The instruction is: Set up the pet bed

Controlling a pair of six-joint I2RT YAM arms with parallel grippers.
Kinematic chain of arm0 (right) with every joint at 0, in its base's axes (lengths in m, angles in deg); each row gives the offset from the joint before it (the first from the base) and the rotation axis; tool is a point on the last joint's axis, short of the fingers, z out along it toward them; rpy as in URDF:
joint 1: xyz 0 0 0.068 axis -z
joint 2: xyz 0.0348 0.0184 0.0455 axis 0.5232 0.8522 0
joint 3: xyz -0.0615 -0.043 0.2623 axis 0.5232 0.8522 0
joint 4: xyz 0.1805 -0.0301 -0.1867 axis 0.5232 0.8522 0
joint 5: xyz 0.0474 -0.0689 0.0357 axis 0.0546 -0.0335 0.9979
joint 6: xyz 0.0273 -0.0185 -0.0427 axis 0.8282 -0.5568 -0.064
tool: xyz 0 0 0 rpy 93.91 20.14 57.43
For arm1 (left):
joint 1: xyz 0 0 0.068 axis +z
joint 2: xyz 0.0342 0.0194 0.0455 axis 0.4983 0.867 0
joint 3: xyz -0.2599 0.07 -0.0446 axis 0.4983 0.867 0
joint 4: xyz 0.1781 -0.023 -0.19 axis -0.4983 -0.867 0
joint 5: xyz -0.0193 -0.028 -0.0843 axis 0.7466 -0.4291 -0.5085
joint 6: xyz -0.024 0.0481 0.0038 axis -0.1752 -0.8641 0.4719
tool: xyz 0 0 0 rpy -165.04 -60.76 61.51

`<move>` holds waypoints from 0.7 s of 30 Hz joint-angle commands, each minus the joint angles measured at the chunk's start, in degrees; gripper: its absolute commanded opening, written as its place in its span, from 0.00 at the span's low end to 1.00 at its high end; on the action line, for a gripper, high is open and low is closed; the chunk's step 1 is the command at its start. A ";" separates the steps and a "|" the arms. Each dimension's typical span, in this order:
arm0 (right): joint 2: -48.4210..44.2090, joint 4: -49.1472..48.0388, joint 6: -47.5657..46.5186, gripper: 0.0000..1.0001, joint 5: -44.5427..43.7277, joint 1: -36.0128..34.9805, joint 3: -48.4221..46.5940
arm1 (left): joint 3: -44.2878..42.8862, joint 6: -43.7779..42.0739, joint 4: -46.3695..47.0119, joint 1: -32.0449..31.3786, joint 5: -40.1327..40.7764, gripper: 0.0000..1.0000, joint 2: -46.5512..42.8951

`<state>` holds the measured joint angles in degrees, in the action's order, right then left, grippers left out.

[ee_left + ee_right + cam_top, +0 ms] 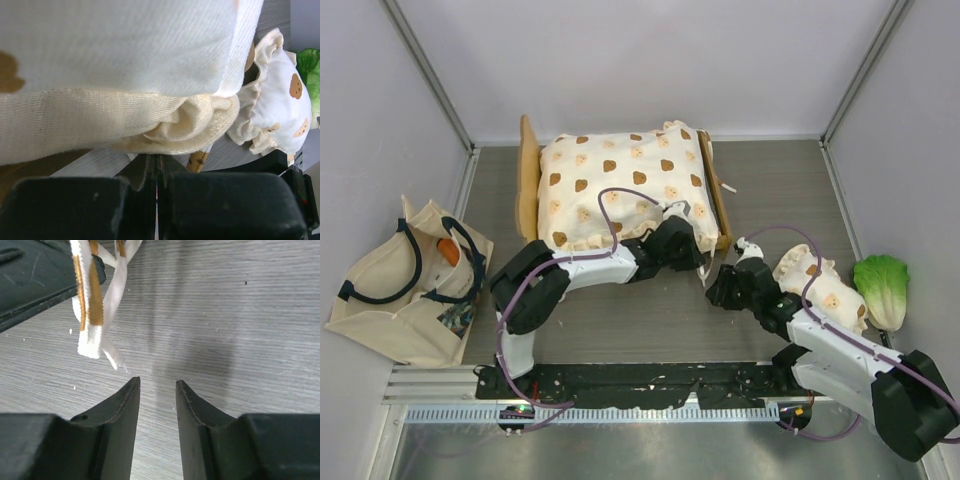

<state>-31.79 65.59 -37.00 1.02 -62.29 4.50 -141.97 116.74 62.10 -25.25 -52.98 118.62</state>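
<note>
Pet bed [528,180], light-wood frame with cream bear-print cushion [620,190], sits mid-back on grey table [660,310]. Left gripper [157,161] at bed's near right corner: jaws closed tight, hold on cushion edge unclear. Right gripper [157,385] beside same corner: jaws half parted, holding nothing.

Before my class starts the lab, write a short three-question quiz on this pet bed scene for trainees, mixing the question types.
1. True or false: the right gripper is shut.
2. Which lies left of the bed frame? A lettuce toy, B tote bag, C small pillow.
3. Short answer: what covers the bed frame?
Key: 1 false, its jaws stand open. 2 B. 3 the bear-print cushion.
</note>
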 commanded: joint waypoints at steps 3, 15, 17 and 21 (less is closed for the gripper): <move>1.82 -11.08 -5.73 0.42 0.64 -0.11 -2.13 | -2.55 -1.00 -0.91 -0.24 0.43 0.00 0.19; 4.46 -14.96 -6.52 0.43 4.86 -0.20 -1.96 | -3.43 0.14 -1.09 0.38 0.16 0.00 0.54; 2.97 -16.35 -5.91 0.43 4.51 -0.20 -0.72 | -3.26 0.23 -0.65 0.38 0.16 0.00 0.46; 1.65 -19.35 -5.81 0.44 4.07 -0.20 0.86 | -3.00 1.02 -0.12 0.47 -0.36 0.00 0.63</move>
<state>-28.31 51.67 -42.86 5.26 -62.29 4.65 -143.32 116.87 60.48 -25.11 -52.98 118.88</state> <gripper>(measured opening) 0.433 0.009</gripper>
